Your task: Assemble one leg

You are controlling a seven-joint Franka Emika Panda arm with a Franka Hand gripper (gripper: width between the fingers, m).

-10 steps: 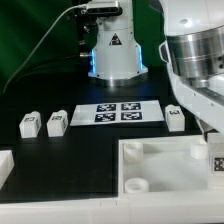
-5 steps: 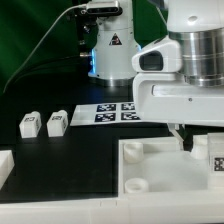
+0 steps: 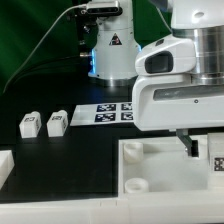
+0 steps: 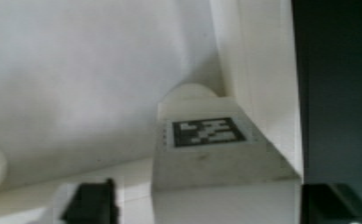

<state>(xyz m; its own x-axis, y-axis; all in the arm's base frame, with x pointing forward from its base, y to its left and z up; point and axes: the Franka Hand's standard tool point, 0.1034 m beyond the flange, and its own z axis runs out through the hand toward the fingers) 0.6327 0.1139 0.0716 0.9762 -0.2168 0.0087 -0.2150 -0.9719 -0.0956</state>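
A leg (image 4: 204,135), a small white block with a black-and-white tag, stands on the large white panel (image 4: 71,90) against its raised rim. My gripper (image 4: 213,205) is open, with one dark finger (image 4: 93,200) on each side of this leg and a gap visible at the finger. In the exterior view the same leg (image 3: 216,158) shows at the right edge on the panel (image 3: 150,165), with a dark finger (image 3: 188,145) just beside it. Two more legs (image 3: 30,124) (image 3: 56,122) lie on the black table at the left.
The marker board (image 3: 108,112) lies behind the panel, partly hidden by my arm. The robot base (image 3: 112,50) stands at the back. A white part (image 3: 5,165) sits at the exterior view's left edge.
My arm has turned its wrist over the panel's right part. It now hides the leg that lay beside the marker board.
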